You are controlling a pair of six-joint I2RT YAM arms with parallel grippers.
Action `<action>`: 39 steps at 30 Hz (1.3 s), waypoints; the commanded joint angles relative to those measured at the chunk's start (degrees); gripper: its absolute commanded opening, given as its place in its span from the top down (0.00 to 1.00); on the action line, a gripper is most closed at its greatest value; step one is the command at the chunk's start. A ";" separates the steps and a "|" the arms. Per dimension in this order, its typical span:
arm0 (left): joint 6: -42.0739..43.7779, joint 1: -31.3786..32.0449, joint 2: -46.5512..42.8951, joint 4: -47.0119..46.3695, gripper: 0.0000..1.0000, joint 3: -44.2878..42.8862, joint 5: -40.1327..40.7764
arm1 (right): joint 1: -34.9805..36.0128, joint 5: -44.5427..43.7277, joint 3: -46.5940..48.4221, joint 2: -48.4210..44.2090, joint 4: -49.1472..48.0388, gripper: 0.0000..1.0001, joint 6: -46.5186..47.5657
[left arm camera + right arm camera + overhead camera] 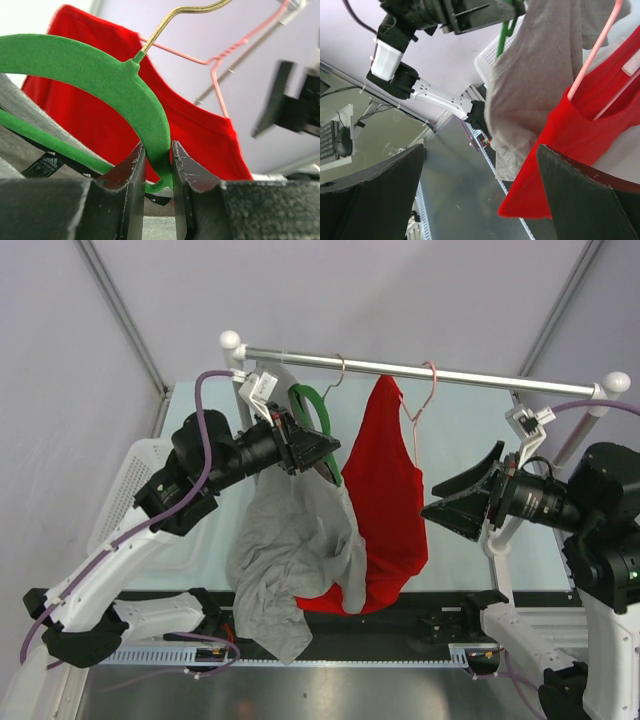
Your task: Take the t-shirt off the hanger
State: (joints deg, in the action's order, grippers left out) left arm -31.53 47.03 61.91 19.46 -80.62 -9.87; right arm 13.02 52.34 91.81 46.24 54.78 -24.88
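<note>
Left end effector pinches green hanger, gray t-shirt drooping off it; right end effector spread wide beside red shirt.

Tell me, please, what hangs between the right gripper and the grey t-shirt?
The red shirt, on its pink hanger, hangs between them; the top view shows it.

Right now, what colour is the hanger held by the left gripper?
Green; the hanger shows best in the left wrist view.
</note>
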 commanded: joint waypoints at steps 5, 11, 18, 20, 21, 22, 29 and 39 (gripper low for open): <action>-0.37 0.26 0.14 -4.26 1.00 -6.21 -9.38 | 0.43 4.09 0.30 2.54 -14.69 0.01 -8.59; -1.69 0.26 1.37 -7.42 1.00 -7.62 -14.30 | 0.52 5.75 -0.49 2.98 -23.14 0.07 -13.70; -2.66 0.26 2.34 -9.70 1.00 -7.71 -17.90 | 1.13 5.58 -0.84 4.21 -24.28 0.09 -14.31; -3.36 0.26 1.81 -11.54 1.00 -6.14 -19.48 | 2.27 4.53 -0.93 4.65 -24.90 0.11 -14.93; -3.89 0.26 1.46 -12.08 1.00 -5.61 -19.92 | 2.97 4.01 -0.93 5.00 -25.08 0.11 -15.10; -4.07 0.26 0.85 -12.69 1.00 -4.91 -20.27 | 3.76 2.09 -0.84 5.52 -25.16 0.13 -15.28; -2.22 0.44 -2.05 -10.42 1.00 -1.30 -15.28 | 32.55 -33.89 5.73 14.03 -11.67 0.14 -6.42; 3.05 0.52 -5.13 -3.82 1.00 0.20 -11.06 | 55.98 -73.07 16.82 22.93 -7.68 0.15 -3.59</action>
State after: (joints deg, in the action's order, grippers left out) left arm -32.93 47.13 59.16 16.67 -80.44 -23.66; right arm 68.27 -6.04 104.01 68.86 46.28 -30.37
